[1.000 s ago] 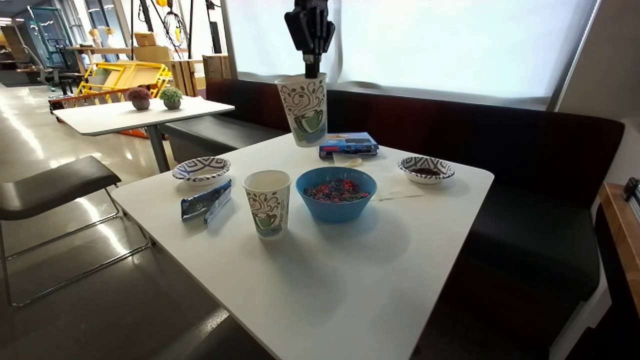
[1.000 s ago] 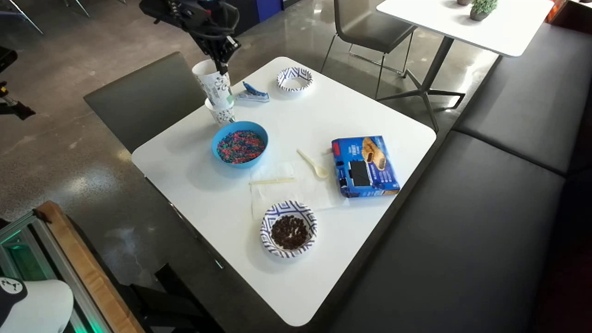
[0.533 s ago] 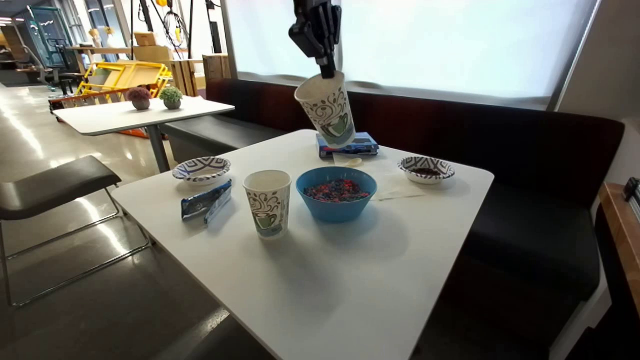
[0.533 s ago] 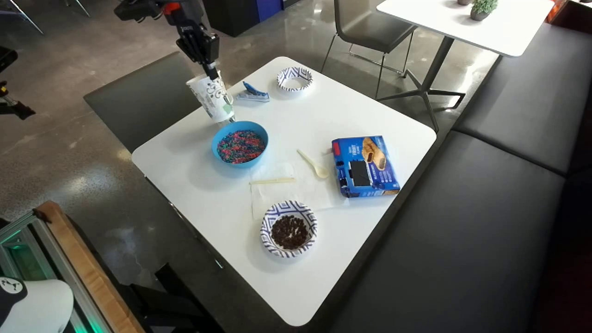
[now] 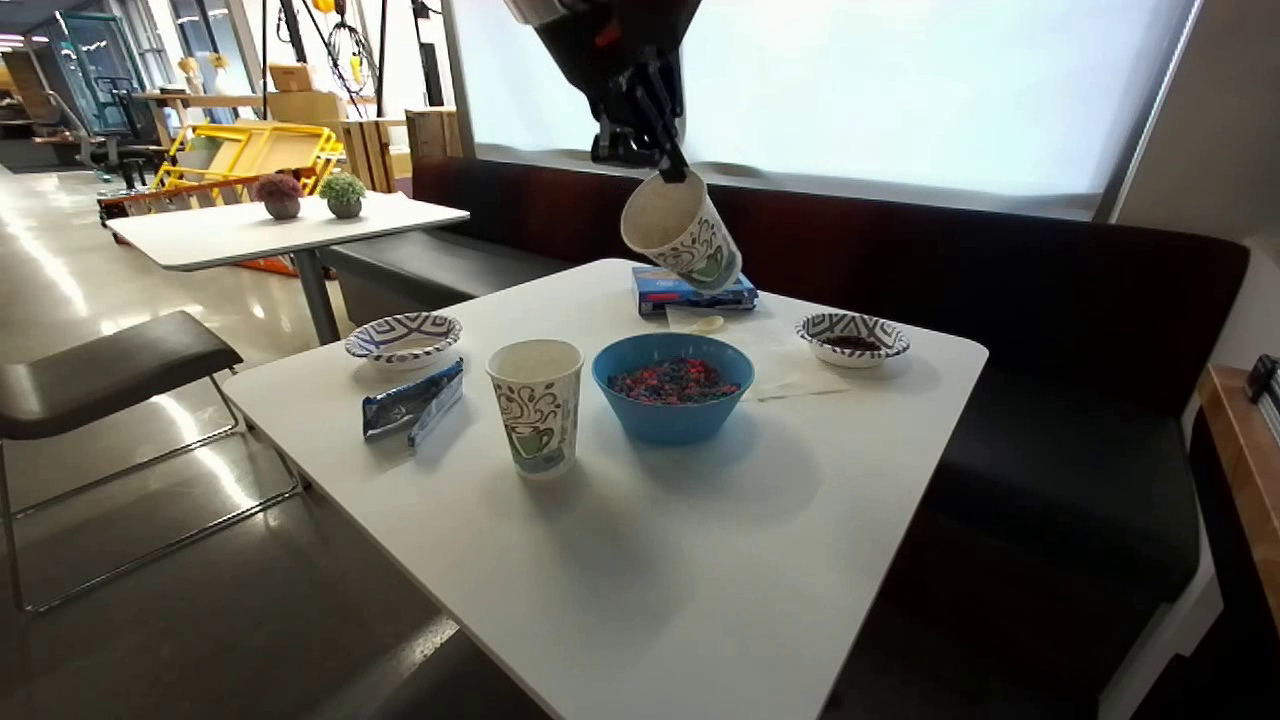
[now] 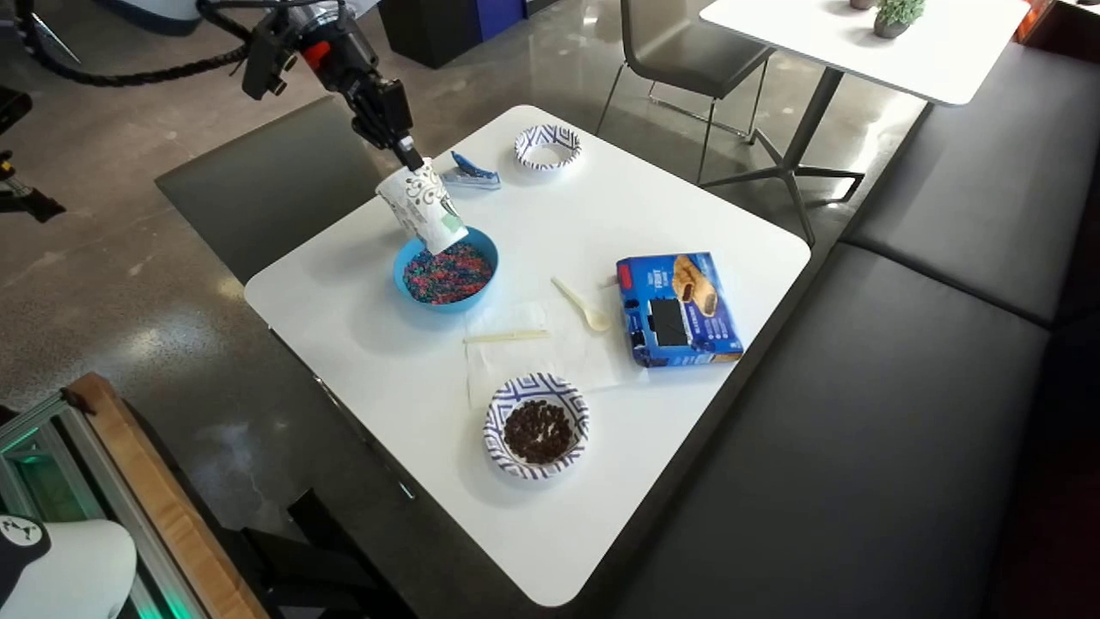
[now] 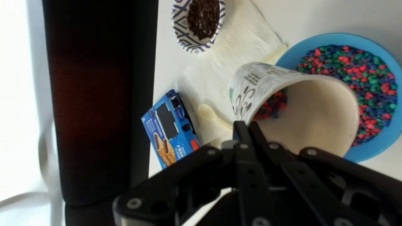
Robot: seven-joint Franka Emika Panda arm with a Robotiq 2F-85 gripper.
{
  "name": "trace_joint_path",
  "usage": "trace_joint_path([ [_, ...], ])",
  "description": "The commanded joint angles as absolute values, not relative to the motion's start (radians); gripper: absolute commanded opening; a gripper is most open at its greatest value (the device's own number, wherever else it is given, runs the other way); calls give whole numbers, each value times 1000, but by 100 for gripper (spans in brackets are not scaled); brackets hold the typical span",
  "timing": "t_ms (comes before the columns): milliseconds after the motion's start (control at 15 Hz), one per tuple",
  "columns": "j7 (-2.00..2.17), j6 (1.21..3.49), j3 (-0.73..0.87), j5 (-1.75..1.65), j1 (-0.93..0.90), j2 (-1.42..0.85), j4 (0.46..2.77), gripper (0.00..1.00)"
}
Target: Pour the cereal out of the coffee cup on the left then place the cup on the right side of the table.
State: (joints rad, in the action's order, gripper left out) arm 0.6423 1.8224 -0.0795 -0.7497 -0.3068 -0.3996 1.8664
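My gripper (image 5: 675, 176) is shut on the rim of a patterned paper cup (image 5: 703, 250) and holds it in the air above the white table (image 5: 740, 600). The gripper (image 6: 413, 165) and held cup (image 6: 425, 206) also show in an exterior view. The held cup is strongly tilted, its mouth higher than its base. In the wrist view, the fingertips (image 7: 246, 125) pinch the cup's wall (image 7: 251, 84); red, green and blue cereal (image 7: 272, 105) lies inside it. A similar cup (image 5: 537, 420) stands upright beside the blue bowl (image 5: 670, 422); the held cup hides it in an exterior view.
The blue bowl (image 7: 337, 37) holds similar colored pieces. A patterned bowl (image 6: 507, 456) holds dark cereal; another patterned bowl (image 6: 526, 137) stands at a far corner. A blue box (image 6: 679, 309), a spoon (image 6: 584, 308), a napkin (image 6: 507, 370), a straw (image 6: 507, 336) and blue wrappers (image 5: 412, 405) lie on the table.
The held cup has tilted from nearly upright to strongly tilted. It has moved toward the blue bowl and overlaps it in an exterior view. The wrist and arm have rotated with it.
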Motion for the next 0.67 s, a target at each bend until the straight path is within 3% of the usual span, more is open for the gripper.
trace_joint_path([
  [0, 709, 1717, -68, -841, -346, -505, 1779, 1],
  [600, 758, 1670, -91, -900, -350, -579, 1759, 4],
])
